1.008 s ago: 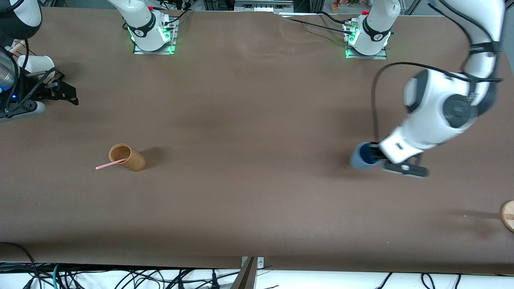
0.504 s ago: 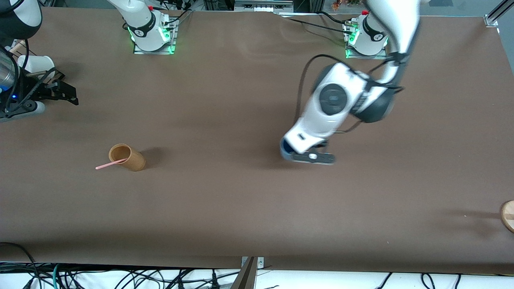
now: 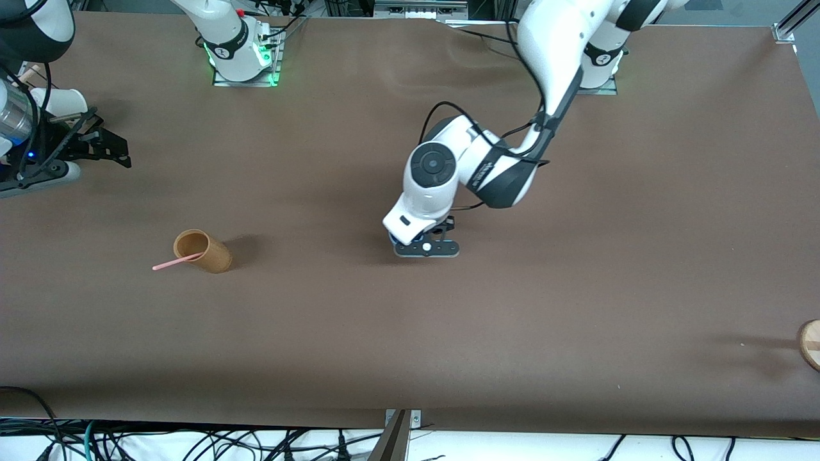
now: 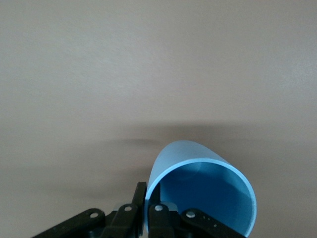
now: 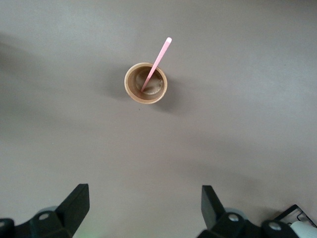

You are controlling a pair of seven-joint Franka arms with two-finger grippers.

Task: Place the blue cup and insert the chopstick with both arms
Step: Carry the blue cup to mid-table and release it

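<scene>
Left gripper (image 3: 426, 246) is pinching the blue cup (image 4: 203, 191) over mid-table; right gripper (image 5: 143, 210), fingers spread, is waiting. The chopstick (image 3: 176, 261) is leaning in the wooden cup (image 3: 204, 251).

The left arm (image 3: 544, 51) reaches from its base at the frame's upper right down to mid-frame, its gripper (image 3: 426, 246) clamped tight. The right gripper (image 3: 96, 146) waits at the frame's left edge, fingers (image 5: 74, 203) spread wide.
</scene>
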